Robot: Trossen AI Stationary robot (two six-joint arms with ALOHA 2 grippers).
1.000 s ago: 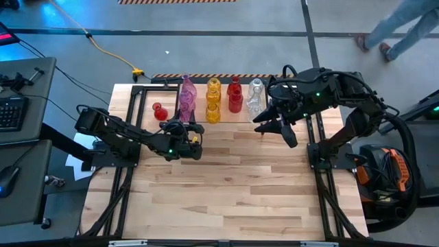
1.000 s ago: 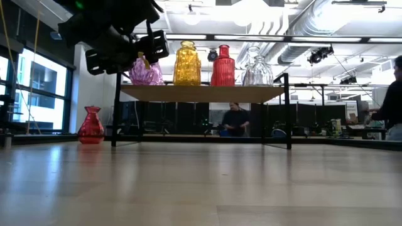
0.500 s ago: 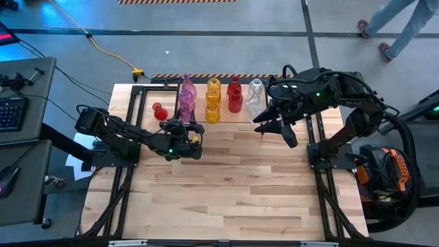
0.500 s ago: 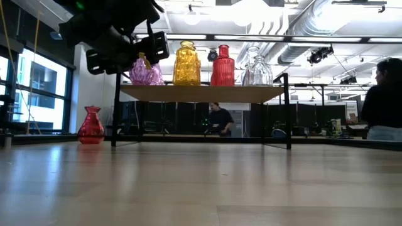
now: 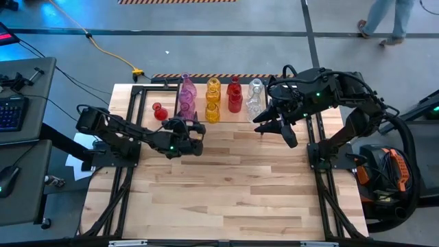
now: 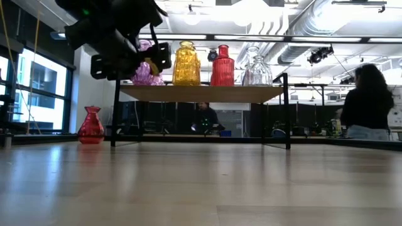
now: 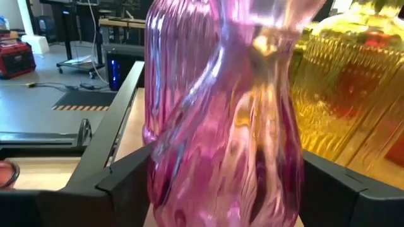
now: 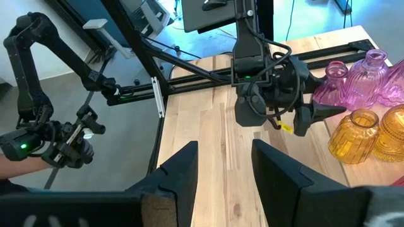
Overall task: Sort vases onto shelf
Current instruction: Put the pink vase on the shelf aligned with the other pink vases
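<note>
Vases (image 5: 212,99) crowd shelf (image 6: 201,93); red vase (image 5: 159,111) stands alone on table (image 5: 226,185).

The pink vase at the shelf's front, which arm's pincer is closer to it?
Left. The left pincer stands open around the pink vase; the right pincer hangs empty past the shelf's other end, by the clear vases.

Vases (image 6: 188,63) upright on shelf (image 6: 201,93); red vase (image 6: 92,125) on tabletop.
</note>
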